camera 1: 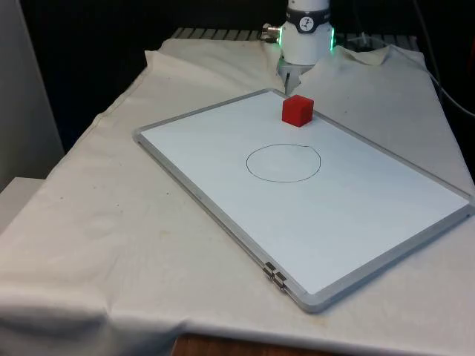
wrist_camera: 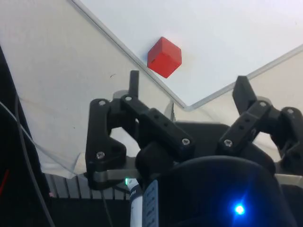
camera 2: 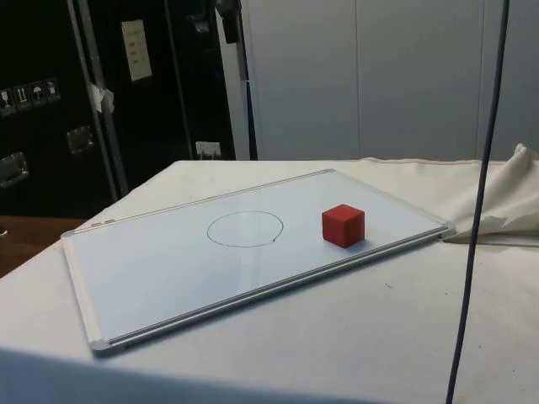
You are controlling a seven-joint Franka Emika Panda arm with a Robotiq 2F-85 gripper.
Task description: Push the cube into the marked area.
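Observation:
A red cube (camera 1: 297, 110) rests on a whiteboard (camera 1: 223, 148), near the board's far edge, touching nothing. A thin circle (camera 1: 283, 162) is drawn at the board's middle, and the cube lies outside it on the robot's side. From the side, the cube (camera 2: 343, 225) sits right of the circle (camera 2: 245, 228). My gripper (wrist_camera: 189, 87) hangs high above the board, on the circle's side of the cube (wrist_camera: 164, 56). Its fingers (wrist_camera: 134, 81) are open and hold nothing.
The whiteboard (camera 2: 152, 278) lies flat and askew on the white cloth, with a metal frame and a small clip (camera 1: 274, 275) on its near edge. A dark cable (camera 2: 472, 252) hangs at the side view's right. Folded cloth (camera 2: 505, 202) bunches beyond the board.

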